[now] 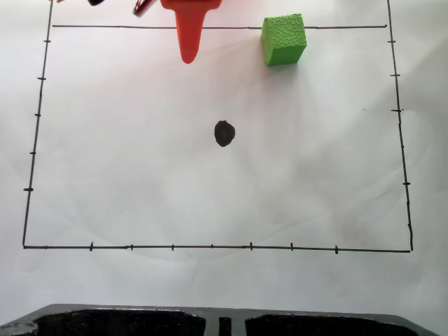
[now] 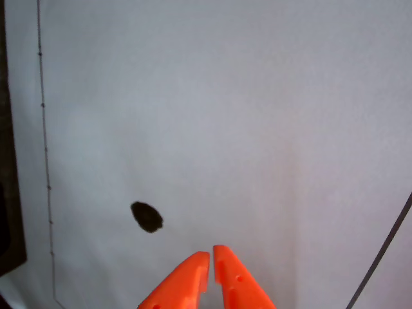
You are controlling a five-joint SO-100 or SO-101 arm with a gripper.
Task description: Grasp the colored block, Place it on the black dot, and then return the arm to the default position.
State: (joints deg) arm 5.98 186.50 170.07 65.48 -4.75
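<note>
Fixed view, gripper: orange, tip pointing down the frame, empty.
Fixed view, colored block: green cube right of the tip, on the ruled line; likely light, stiff, rough-skinned; take it by opposite flat sides.
Fixed view, black dot: beyond the tip, bare.
Wrist view, gripper: fingertips nearly touching, holding nothing.
Wrist view, black dot: just ahead-left of the fingertips.
Obstructions: none apparent on the paper.

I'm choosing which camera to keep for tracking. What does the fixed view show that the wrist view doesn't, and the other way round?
The fixed view alone shows the green block sitting on the top ruled line, apart from the arm, plus the full drawn rectangle. The wrist view alone shows both orange jaw tips nearly touching, holding nothing. Both show the black dot bare on the white paper.
</note>
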